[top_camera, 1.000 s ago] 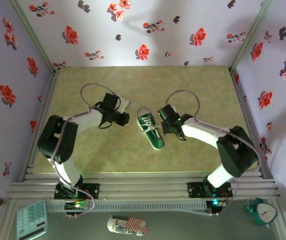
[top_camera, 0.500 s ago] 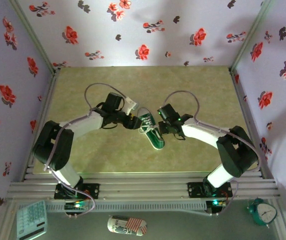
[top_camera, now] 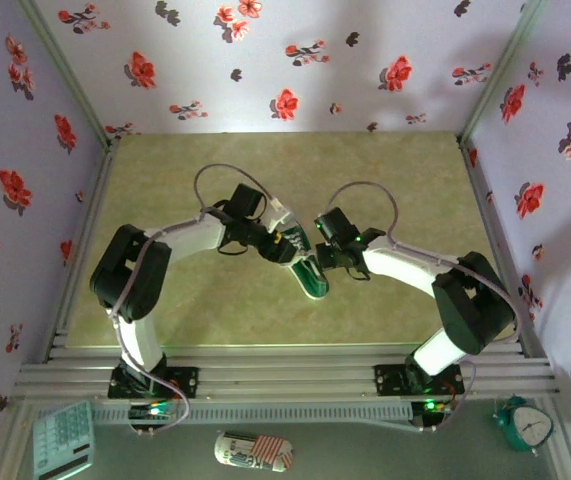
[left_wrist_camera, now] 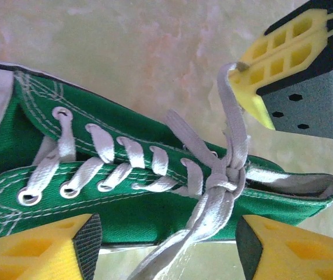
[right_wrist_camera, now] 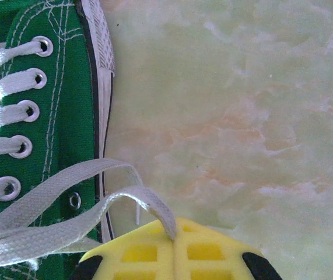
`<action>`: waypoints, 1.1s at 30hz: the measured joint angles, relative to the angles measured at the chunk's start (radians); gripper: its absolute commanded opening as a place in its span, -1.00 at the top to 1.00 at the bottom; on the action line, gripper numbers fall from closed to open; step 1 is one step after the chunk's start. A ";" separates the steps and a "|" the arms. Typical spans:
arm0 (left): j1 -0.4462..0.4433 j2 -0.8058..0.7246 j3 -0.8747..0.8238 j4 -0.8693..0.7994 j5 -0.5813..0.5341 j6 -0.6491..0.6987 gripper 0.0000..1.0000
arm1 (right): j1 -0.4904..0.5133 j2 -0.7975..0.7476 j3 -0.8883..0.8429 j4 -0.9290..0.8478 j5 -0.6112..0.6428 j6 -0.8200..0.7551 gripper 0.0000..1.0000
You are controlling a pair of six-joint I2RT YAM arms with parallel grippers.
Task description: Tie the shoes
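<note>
The sneaker (top_camera: pixel 305 268) was seen lying at the middle of the counter (top_camera: pixel 215 180), heel toward the arms' bases and toe toward the far wall. And there, the left tool (top_camera: pixel 285 240) was held over the laced middle with its jaws spread wide, released, nothing pinched. In the left wrist view its yellow fingers (left_wrist_camera: pixel 38 248) were set well apart, with the sneaker (left_wrist_camera: pixel 154 198) laid crosswise beyond them and a loose lace end trailing down between them.

The right tool (top_camera: pixel 320 255) was clenched on a lace (right_wrist_camera: pixel 134 195). The white strand was seen rising from beside the eyelets and vanishing into the seam of the closed right tool (right_wrist_camera: pixel 175 256). From the left wrist the same right tool (left_wrist_camera: pixel 271 64) was caught at the upper right, with the lace (left_wrist_camera: pixel 231 122) drawn up to it from a knot (left_wrist_camera: pixel 227 175) over the tongue.

A calculator (top_camera: pixel 62 440) and a clock (top_camera: pixel 523 422) were noted in front of the bases.
</note>
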 measured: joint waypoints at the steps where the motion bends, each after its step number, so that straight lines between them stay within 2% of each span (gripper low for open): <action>1: -0.003 0.005 0.002 -0.003 0.003 0.003 -0.06 | 0.000 0.000 0.000 0.000 0.000 0.000 1.00; 5: -0.007 0.021 0.008 -0.015 0.009 0.017 0.35 | 0.000 0.000 0.000 0.000 0.000 0.000 1.00; 10: -0.007 0.023 0.008 -0.035 0.014 0.032 0.99 | 0.000 0.000 0.000 0.000 0.000 0.000 1.00; 15: -0.003 0.021 0.006 -0.039 0.010 0.026 1.00 | 0.000 0.000 0.000 -0.002 0.012 0.000 1.00; 25: 0.036 -0.054 -0.083 0.011 -0.039 -0.028 1.00 | 0.002 0.043 0.042 -0.073 0.138 0.012 1.00; 33: 0.036 -0.056 -0.113 0.043 -0.064 -0.054 1.00 | 0.005 0.066 0.048 -0.092 0.158 0.035 1.00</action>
